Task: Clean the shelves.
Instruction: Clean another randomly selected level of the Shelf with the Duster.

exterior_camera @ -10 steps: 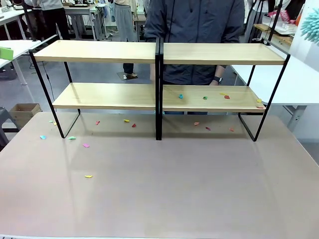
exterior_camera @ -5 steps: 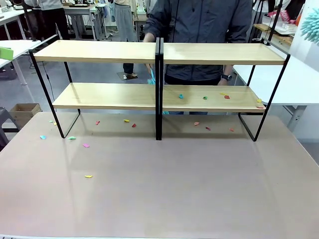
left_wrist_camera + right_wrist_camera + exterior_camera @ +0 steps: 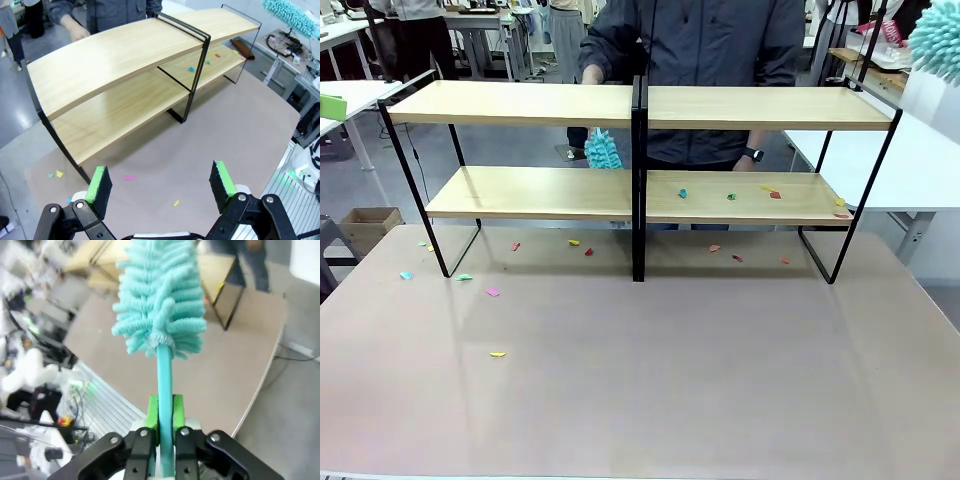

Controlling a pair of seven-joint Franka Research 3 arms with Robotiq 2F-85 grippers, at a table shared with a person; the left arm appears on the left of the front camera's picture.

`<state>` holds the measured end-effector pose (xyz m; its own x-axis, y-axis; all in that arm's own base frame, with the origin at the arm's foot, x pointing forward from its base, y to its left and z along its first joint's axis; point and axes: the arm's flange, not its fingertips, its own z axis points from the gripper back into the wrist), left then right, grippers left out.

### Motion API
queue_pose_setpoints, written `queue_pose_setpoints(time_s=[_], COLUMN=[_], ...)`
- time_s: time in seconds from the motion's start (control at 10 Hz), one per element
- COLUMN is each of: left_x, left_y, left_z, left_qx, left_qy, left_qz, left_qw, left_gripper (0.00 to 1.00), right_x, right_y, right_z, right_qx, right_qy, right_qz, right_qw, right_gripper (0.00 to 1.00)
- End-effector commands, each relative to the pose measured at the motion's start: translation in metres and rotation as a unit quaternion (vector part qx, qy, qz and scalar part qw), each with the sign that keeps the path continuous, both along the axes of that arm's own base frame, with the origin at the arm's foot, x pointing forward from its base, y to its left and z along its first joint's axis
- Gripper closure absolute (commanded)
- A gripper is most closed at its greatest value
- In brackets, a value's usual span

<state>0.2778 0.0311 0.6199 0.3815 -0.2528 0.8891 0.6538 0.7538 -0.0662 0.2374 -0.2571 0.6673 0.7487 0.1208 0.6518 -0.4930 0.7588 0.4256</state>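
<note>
- Shelves (image 3: 520, 103): 2 tiers, at the far side of the surface (image 3: 670, 390).
- Paper scraps (image 3: 731, 196): several on the shelves' lower right board, more on the surface under and in front of the shelves.
- Left hand (image 3: 159, 175): fingers spread, holding nothing, in front of the shelves.
- Right hand (image 3: 165, 402): pinching the handle of a teal duster (image 3: 162, 295), beyond the shelves' right end.
- Person (image 3: 700, 50): behind the shelves; a second teal duster (image 3: 603, 150) shows between the 2 tiers.

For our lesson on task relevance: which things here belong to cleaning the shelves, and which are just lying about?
Job:
shelves
scraps on the lower board
teal duster gripped by right end effector
person's duster

Lying about:
cardboard box
scraps on tabletop
white table
</note>
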Motion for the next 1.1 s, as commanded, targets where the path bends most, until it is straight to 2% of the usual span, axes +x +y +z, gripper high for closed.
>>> queue_pose_setpoints(time_s=[0.0,0.1,0.3,0.4,0.5,0.6,0.7,0.9,1.0], left_x=[0.002,0.002,0.002,0.002,0.002,0.002,0.002,0.002,0.002], left_y=[0.000,0.000,0.000,0.000,0.000,0.000,0.000,0.000,0.000], left_z=[0.000,0.000,0.000,0.000,0.000,0.000,0.000,0.000,0.000], left_qx=[-0.004,-0.004,-0.004,-0.004,-0.004,-0.004,-0.004,-0.004,-0.004], left_qy=[-0.001,-0.001,-0.001,-0.001,-0.001,-0.001,-0.001,-0.001,-0.001], left_qz=[-0.004,-0.004,-0.004,-0.004,-0.004,-0.004,-0.004,-0.004,-0.004], left_qw=[1.000,1.000,1.000,1.000,1.000,1.000,1.000,1.000,1.000], left_gripper=[0.00,0.00,0.00,0.00,0.00,0.00,0.00,0.00,0.00], right_x=[-0.081,-0.092,-0.106,-0.037,-0.037,-0.036,-0.029,-0.015,-0.006], right_y=[0.040,0.066,0.112,0.068,0.068,0.089,0.118,0.163,0.186], right_z=[-0.025,-0.032,-0.054,0.019,0.019,-0.005,-0.017,-0.039,-0.052], right_qx=[-0.041,-0.080,-0.190,-0.102,-0.102,-0.144,-0.192,-0.229,-0.245], right_qy=[-0.028,-0.019,0.020,0.008,0.008,0.035,0.056,0.058,0.044], right_qz=[0.061,0.101,0.208,0.106,0.106,0.163,0.243,0.273,0.280], right_qw=[0.997,0.992,0.959,0.989,0.989,0.975,0.949,0.932,0.927], right_gripper=[0.87,0.87,0.87,0.87,0.87,0.87,0.87,0.87,0.87])
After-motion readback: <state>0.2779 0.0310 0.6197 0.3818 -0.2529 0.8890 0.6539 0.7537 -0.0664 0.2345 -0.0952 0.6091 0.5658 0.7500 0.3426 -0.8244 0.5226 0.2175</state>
